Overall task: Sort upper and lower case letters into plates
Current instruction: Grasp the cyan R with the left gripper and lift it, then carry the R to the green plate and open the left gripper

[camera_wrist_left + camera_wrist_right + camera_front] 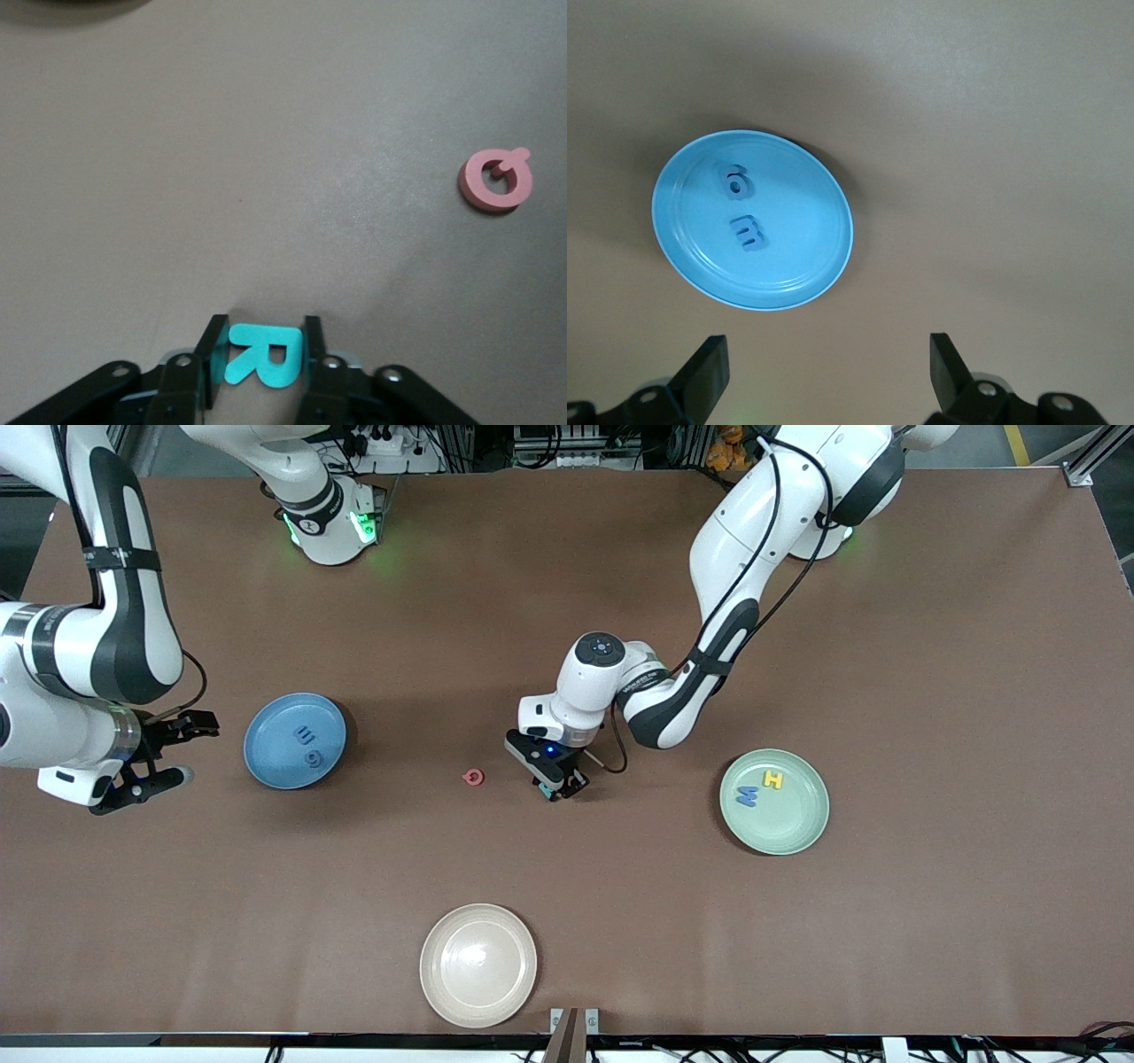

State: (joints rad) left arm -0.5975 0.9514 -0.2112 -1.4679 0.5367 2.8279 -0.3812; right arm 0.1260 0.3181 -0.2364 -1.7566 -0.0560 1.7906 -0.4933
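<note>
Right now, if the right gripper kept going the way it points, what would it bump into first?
Probably the bare table. The right gripper, jaws open, waits off the blue plate at the right arm's end. The plate sits off its line, so it would likely miss it, though depth is hard to judge.

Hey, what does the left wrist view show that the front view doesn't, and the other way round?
Only the left wrist view shows the small flat teal letter R that the left gripper is closing on. Only the front view shows the round blue plate, pale green plate, cream-white plate and the waiting open right gripper. Both show the small pink round letter on the brown table.
</note>
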